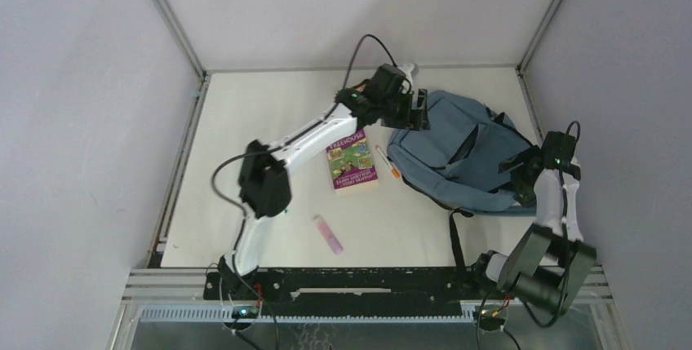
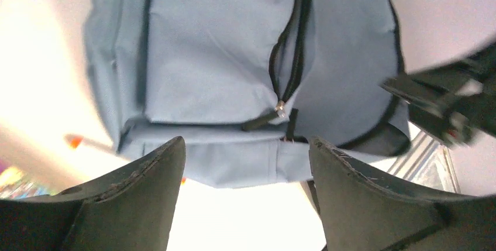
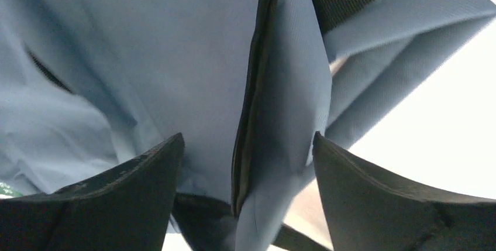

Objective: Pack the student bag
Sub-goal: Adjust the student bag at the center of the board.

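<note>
The student bag (image 1: 461,154), dusty blue with black zips, lies flat on the right half of the white table. My left gripper (image 1: 416,113) hangs open at the bag's far left corner. In the left wrist view its fingertips (image 2: 175,151) stand wide apart just short of the bag's edge (image 2: 234,169), with a zip pull (image 2: 281,109) beyond them. My right gripper (image 1: 522,179) is open over the bag's near right side. In the right wrist view (image 3: 247,143) a fold of the bag (image 3: 175,58) with a black zip line (image 3: 251,116) runs between its spread fingers.
A purple and green book (image 1: 351,162) lies left of the bag, with a white pen with an orange tip (image 1: 386,161) between them. A pink marker (image 1: 328,233) rests nearer the front. A black strap (image 1: 454,240) trails toward the table's front edge. Grey walls close in on both sides.
</note>
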